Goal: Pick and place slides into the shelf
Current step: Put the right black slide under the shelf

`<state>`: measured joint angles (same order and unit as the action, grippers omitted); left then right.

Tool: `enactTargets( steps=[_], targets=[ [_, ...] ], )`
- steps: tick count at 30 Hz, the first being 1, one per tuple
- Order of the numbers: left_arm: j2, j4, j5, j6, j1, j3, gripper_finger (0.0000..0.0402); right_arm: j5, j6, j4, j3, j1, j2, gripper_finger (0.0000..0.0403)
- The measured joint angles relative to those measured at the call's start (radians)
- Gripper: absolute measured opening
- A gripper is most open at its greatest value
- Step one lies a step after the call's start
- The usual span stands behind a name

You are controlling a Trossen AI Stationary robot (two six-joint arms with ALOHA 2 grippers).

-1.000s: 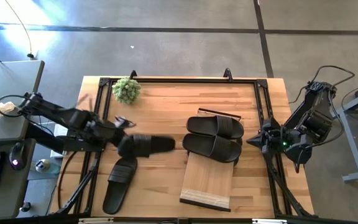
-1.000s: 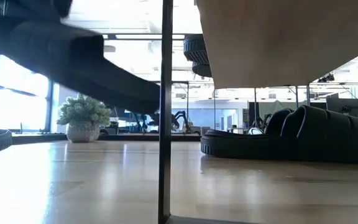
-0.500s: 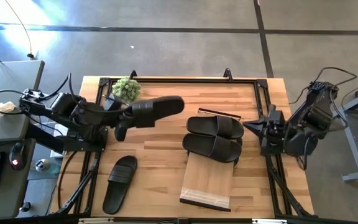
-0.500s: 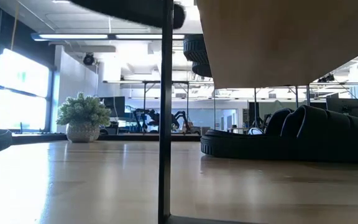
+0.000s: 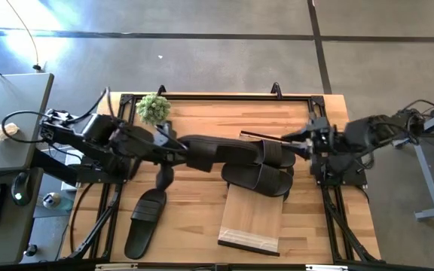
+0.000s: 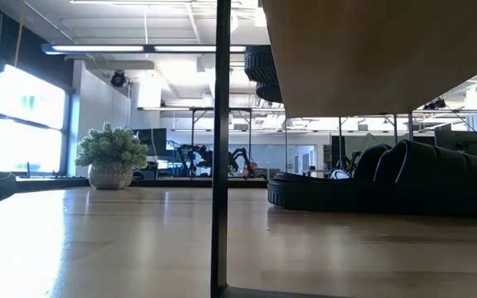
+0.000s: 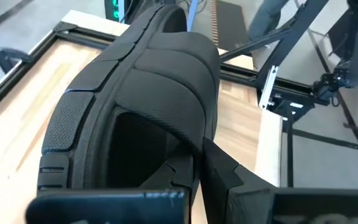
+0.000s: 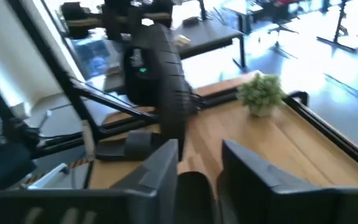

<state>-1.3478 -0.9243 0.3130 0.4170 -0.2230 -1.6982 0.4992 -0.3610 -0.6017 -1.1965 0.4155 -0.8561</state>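
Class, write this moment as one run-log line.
left tool: shut on slide, carrying it over table toward shelf | right tool: open, near shelf's far end | one slide on table

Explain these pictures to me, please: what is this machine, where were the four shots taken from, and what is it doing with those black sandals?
It is a robot with two dark arms at a wooden table. One picture looks straight down, one looks level across the tabletop, and two come from cameras on the arms' wrists. From above, the left gripper is shut on a black slide, carried in the air toward the shelf, a low wooden rack. Its own wrist camera shows that slide up close. Two more slides already sit on the shelf, and another slide lies on the table near the left arm. A small potted plant stands at the far edge. The right gripper reaches in from the right with its fingers apart, holding nothing.
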Motion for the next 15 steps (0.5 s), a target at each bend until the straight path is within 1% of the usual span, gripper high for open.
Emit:
enactTargets(
  steps=[3, 6, 11, 15],
  targets=[
    [-0.054, -0.001, 0.0, -0.024, 0.0, -0.047, 0.0, -0.08, -0.006, -0.002, 0.0, -0.08, -0.029, 0.0153],
    [-0.093, -0.002, 0.0, -0.028, 0.001, -0.082, 0.0, -0.183, -0.024, -0.002, 0.0, -0.147, -0.058, 0.0174],
    [-0.125, -0.015, 0.0, -0.018, 0.001, -0.095, 0.0, -0.332, 0.003, -0.004, 0.0, -0.209, -0.103, 0.0181],
    [-0.135, -0.029, 0.0, 0.01, 0.001, -0.095, 0.0, -0.4, 0.008, -0.002, 0.0, -0.229, -0.123, 0.0181]
  ],
)
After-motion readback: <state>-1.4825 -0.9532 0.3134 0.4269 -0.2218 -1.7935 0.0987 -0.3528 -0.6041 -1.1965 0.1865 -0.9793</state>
